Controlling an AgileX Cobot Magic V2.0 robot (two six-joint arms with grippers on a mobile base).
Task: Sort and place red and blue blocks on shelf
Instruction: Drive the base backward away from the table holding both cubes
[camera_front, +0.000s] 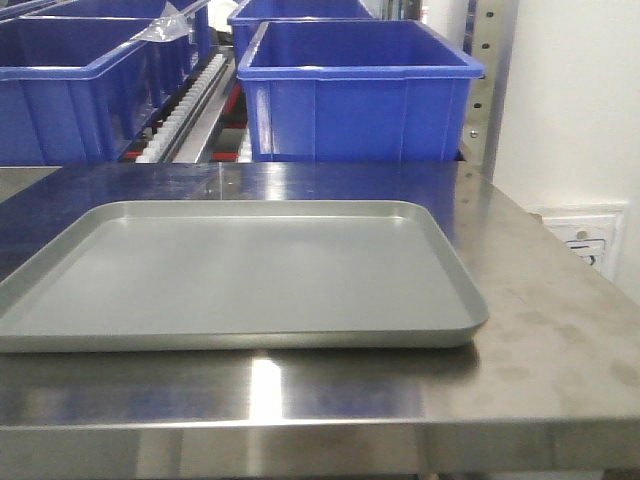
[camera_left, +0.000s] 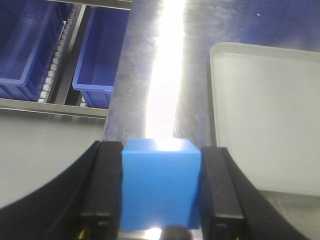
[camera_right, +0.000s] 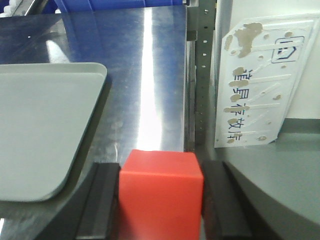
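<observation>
Your left gripper (camera_left: 161, 200) is clamped on the blue block (camera_left: 161, 187). The cube sits squarely between the two black pads (camera_left: 107, 185) and touches both. You cannot tell whether it rests on the steel table (camera_left: 145, 65) or hangs above it. A bright glare runs up the table past the block. The grey tray (camera_left: 265, 115) lies to the right, apart from the block. Beyond the table edge are blue bins (camera_left: 100, 55) and a white roller track (camera_left: 55, 65) on the shelf (camera_left: 55, 107).

Your right gripper (camera_right: 160, 200) has the red block (camera_right: 161, 192) pinched the same way, with a dark pad pressed to each side. The tray's rounded corner (camera_right: 45, 125) lies to its left. Ahead on the right, a perforated steel upright (camera_right: 200, 75) stands at the table's edge (camera_right: 150, 75). Past it, a white plate (camera_right: 255, 80) with printed characters and peeled patches leans on the wall.

From the front camera, the tray (camera_front: 240, 270) lies flat on the table (camera_front: 560, 340), near the front edge. Behind it is the shelf (camera_front: 487, 90). It holds one bin (camera_front: 355, 100) at centre and another (camera_front: 60, 90) at left, with the roller track (camera_front: 185, 115) between them. At right, a pale wall (camera_front: 580, 90) stands behind the top of the white plate.
</observation>
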